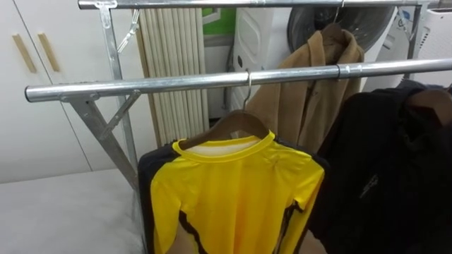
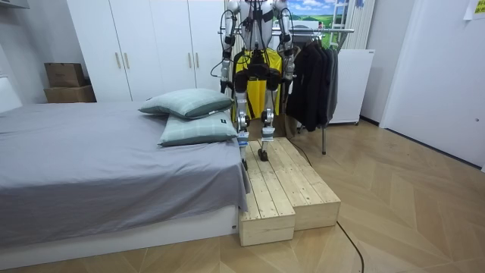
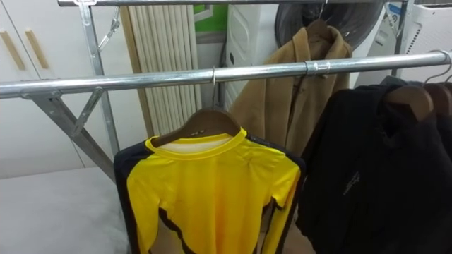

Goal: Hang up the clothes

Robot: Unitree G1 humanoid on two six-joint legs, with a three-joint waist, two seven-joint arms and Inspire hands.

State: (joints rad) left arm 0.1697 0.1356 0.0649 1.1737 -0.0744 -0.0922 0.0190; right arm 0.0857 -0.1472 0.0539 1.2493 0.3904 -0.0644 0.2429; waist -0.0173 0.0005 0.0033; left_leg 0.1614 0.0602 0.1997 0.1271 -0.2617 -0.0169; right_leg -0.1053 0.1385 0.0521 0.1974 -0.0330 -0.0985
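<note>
A yellow long-sleeved shirt with black trim (image 3: pixel 212 190) hangs on a brown wooden hanger (image 3: pixel 201 121) hooked over the silver metal rail (image 3: pixel 141 79). To its right hangs a black jacket (image 3: pixel 381 169); a tan coat (image 3: pixel 282 92) hangs behind

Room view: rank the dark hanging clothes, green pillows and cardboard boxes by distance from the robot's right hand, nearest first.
1. Dark hanging clothes, on the metal rack, just to the room view's right of the right hand.
2. Pale green stacked pillows, on the grey bed, room view's left.
3. Brown cardboard boxes, far left beside the white wardrobe.
</note>
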